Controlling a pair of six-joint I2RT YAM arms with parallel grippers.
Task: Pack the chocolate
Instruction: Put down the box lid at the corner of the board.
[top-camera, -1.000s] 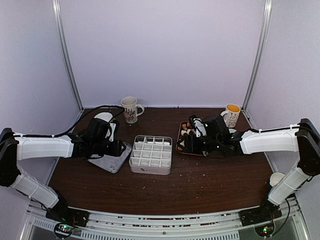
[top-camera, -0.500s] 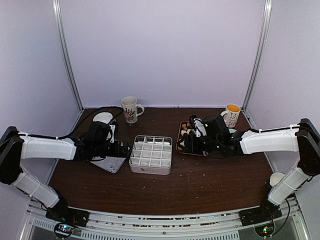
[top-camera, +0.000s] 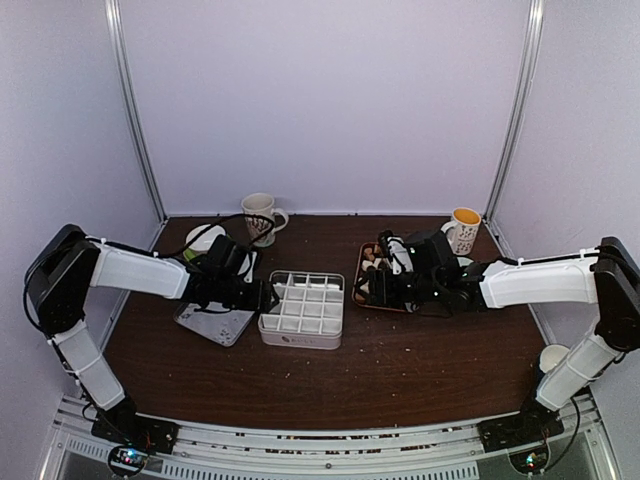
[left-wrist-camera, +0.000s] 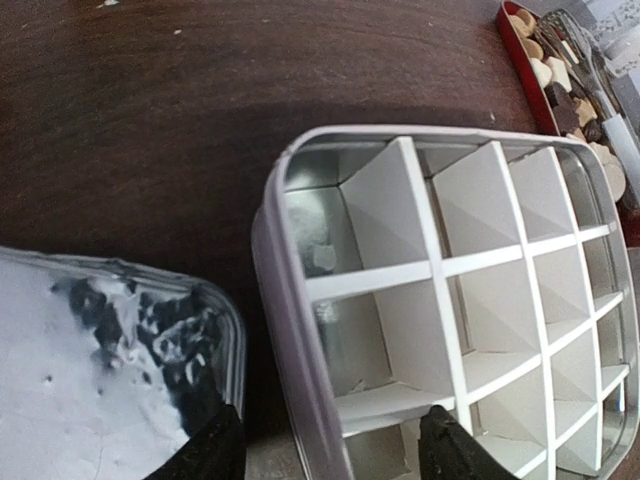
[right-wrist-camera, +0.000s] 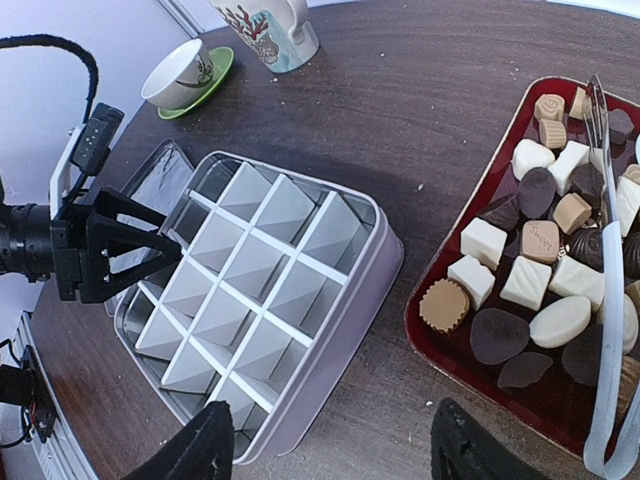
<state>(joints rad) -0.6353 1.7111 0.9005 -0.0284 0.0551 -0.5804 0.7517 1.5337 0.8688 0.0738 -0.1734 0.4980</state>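
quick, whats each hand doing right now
Left hand: open, straddling the near wall of the tin, gripping nothing.
Right hand: open, empty.

Both arms (top-camera: 140, 272) reaching inward, jaws parted

Your dark wooden table (top-camera: 400, 370) carries: divided tin (top-camera: 301, 309), lid (top-camera: 215, 322) beside it, red tray (right-wrist-camera: 420, 330), white mug (top-camera: 260, 218), yellow-lined mug (top-camera: 464, 229), saucered cup (top-camera: 205, 238).

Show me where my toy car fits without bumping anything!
The biggest bare stretch of table is the near side, in front of the divided tin and red tray. More lies at the back, between the patterned mug and the yellow-lined mug. Crowded around the tin: lid and left tool one side, chocolate and right tool the other.
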